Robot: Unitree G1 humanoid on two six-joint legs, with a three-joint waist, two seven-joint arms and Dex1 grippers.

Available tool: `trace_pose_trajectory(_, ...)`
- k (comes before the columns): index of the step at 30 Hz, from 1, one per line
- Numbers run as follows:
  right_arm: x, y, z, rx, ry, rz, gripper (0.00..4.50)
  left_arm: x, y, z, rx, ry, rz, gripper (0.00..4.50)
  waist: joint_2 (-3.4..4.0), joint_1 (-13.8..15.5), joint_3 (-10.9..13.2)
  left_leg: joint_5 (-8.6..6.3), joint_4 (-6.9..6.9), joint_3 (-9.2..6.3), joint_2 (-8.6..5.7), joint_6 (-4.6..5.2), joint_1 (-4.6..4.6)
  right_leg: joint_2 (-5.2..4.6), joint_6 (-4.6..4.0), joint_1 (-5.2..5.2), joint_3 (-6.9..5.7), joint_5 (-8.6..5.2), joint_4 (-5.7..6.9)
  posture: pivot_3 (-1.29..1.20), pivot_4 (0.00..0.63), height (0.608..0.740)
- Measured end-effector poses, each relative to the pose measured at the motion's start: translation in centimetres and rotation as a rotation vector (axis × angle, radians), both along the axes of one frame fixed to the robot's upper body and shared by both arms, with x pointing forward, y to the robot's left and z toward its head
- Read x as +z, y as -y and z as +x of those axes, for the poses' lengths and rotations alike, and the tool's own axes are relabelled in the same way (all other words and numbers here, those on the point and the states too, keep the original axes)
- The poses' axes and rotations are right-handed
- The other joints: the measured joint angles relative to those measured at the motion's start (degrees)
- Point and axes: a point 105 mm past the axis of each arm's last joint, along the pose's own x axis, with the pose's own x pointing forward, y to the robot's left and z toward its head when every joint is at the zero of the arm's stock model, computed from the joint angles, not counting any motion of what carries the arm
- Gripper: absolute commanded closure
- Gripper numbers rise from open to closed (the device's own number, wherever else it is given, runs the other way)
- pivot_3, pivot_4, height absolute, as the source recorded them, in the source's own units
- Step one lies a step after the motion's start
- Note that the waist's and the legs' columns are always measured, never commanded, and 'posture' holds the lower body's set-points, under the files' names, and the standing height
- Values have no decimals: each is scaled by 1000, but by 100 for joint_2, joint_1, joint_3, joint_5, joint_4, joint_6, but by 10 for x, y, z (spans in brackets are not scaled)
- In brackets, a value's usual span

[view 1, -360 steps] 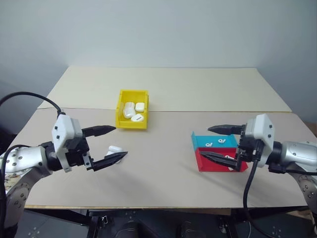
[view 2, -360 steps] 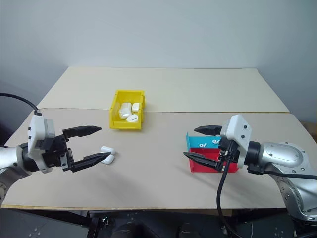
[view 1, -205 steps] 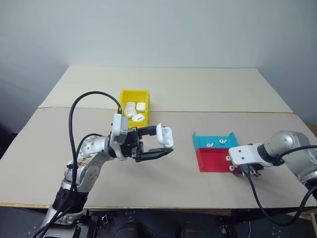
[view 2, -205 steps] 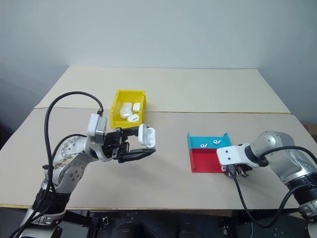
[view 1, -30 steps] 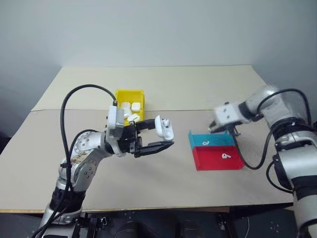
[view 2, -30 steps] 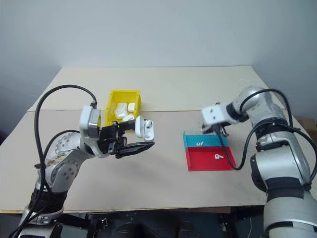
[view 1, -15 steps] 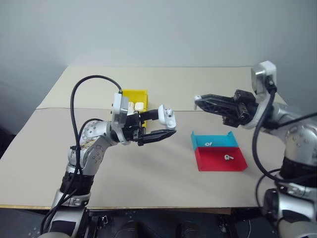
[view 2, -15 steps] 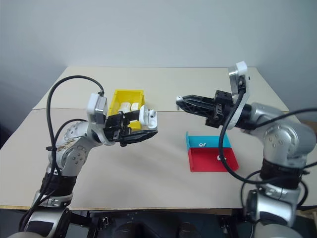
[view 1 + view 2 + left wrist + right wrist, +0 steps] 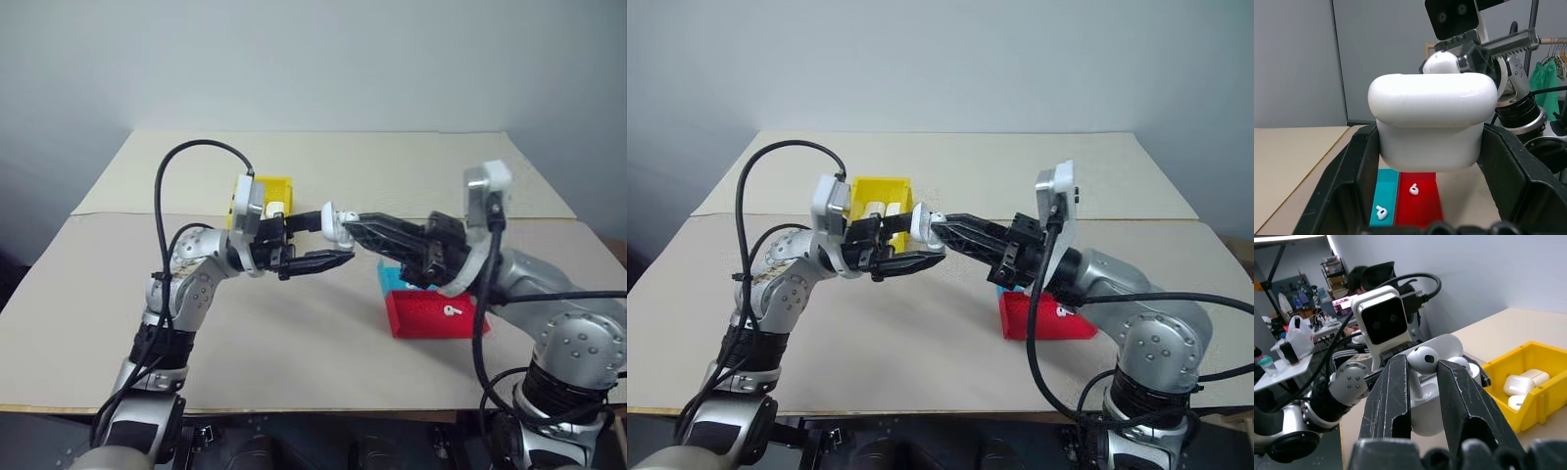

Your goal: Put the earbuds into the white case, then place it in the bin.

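Right pincer (image 9: pixel 1423 366) pinching earbud (image 9: pixel 1422 359) right over open white case (image 9: pixel 1436 382); yellow bin (image 9: pixel 1518 382) with more cases sitting off beside on surface (image 9: pixel 1528 323).

My fingers (image 9: pixel 1400 396) are black with ribbed inner faces. The white case (image 9: pixel 1432 122) is glossy white; the earbud (image 9: pixel 1422 358) is white. The bin (image 9: pixel 874 196) is bright yellow. The trays: red tray (image 9: pixel 431 315), teal tray (image 9: pixel 1385 198). The surface (image 9: pixel 294 343) is plain beige.

You see the white case (image 9: pixel 1432 120) held up in the air with its lid open, and one earbud (image 9: pixel 1423 359) is just above its opening. Two more earbuds (image 9: pixel 1413 189) lie in the trays. The yellow bin (image 9: pixel 865 188) stands behind, with several white cases inside.
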Motion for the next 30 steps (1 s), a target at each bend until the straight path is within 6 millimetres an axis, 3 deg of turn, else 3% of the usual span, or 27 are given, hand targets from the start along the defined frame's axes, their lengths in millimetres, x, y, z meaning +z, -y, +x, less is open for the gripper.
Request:
trace_pose_trajectory(6,-3,0,-2,-10,42,-37,3880,-2,1,0,3,2,15,1717,0,4,0,0,1,-1,0,1,-1,0,0,0,-1,0,0,0,150,740)
trace_pose_trajectory(13,-7,4,-4,-3,81,-125,1640,-3,1,1,9,1,22,1717,-1,7,0,-1,1,-2,0,2,-1,0,0,1,-2,0,-2,0,150,740)
trace_pose_trajectory(19,-1,19,-13,19,111,-188,1640,-3,1,1,22,0,10,1717,-3,14,2,-3,1,-3,0,5,-1,-1,0,1,-1,0,-4,0,150,740)
trace_pose_trajectory(22,10,25,-18,33,151,-206,2158,-7,-1,2,35,-10,18,1717,-3,10,2,-3,2,-3,-1,6,-1,-2,0,1,0,0,-4,0,150,740)
trace_pose_trajectory(24,25,24,-18,33,216,-247,2847,-11,1,3,42,-17,28,1717,-3,-17,2,-3,1,-3,0,6,2,0,0,1,2,0,-1,0,150,740)
trace_pose_trajectory(28,49,7,-14,50,333,-346,4249,-17,7,5,56,-15,49,1717,-3,-50,2,-3,-4,-2,4,6,3,5,-1,-3,5,0,-2,0,150,740)
trace_pose_trajectory(30,50,-7,-8,75,343,-401,4463,-19,12,4,43,-12,59,1717,-3,-57,2,-3,-4,-2,4,6,1,5,-1,-3,2,0,-4,0,150,740)
